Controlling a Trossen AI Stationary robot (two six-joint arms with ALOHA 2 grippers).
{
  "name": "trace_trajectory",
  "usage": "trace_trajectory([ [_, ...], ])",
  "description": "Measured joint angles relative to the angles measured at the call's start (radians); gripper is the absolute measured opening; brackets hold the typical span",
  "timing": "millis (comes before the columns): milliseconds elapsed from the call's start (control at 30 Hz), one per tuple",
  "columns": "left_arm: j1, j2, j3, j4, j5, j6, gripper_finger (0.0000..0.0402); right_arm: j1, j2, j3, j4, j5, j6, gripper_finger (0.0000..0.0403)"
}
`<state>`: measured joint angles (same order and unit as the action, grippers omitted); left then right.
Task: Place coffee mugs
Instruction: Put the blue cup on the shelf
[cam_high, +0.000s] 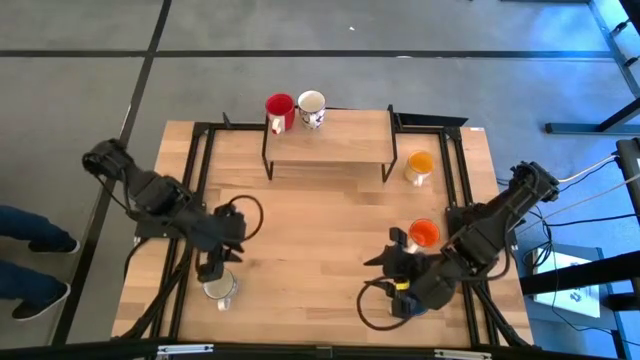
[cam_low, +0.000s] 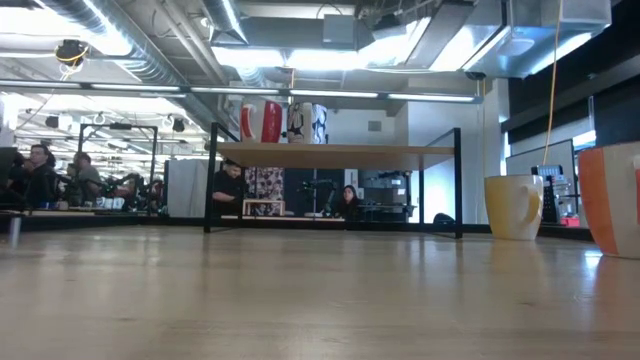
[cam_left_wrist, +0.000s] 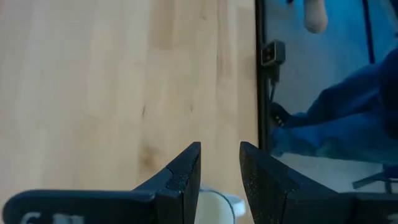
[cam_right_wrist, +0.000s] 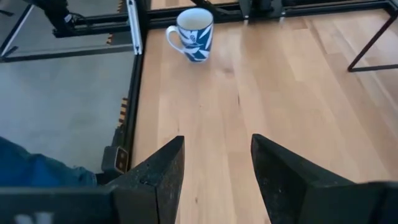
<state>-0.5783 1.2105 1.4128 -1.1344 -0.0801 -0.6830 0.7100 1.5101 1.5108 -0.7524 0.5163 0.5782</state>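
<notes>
The bench (cam_high: 320, 230) carries a small shelf (cam_high: 330, 135) at its far edge, with a red mug (cam_high: 279, 108) and a white patterned mug (cam_high: 311, 107) standing on it. A yellow-orange mug (cam_high: 420, 164) and an orange-red mug (cam_high: 424, 234) stand near the right edge. By the near left corner, another white patterned mug (cam_right_wrist: 193, 33) sits directly under the left gripper (cam_high: 214, 268). Its fingers (cam_left_wrist: 183, 180) are parted and well above the rim; they should descend squarely before clamping. The right gripper (cam_high: 402, 262) hovers near the near right corner, its fingers spread and empty.

Bare table centre (cam_high: 320, 230) open, shelf (cam_high: 330, 135) blocking far side, orange mugs (cam_high: 424, 233) crowding right edge.
</notes>
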Motion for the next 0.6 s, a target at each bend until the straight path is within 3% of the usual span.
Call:
trace_trajectory([
  [400, -0.187, 0.097, -0.007, -0.266, -0.075, -0.183, 0.0125, 0.004, 0.0, 0.0, -0.043, 0.015, -0.007, 0.0175],
  [600, -0.189, 0.119, -0.092, -0.264, 0.003, -0.305, 0.0172, 0.004, 0.0, 0.0, -0.068, 0.015, -0.008, 0.0175],
])
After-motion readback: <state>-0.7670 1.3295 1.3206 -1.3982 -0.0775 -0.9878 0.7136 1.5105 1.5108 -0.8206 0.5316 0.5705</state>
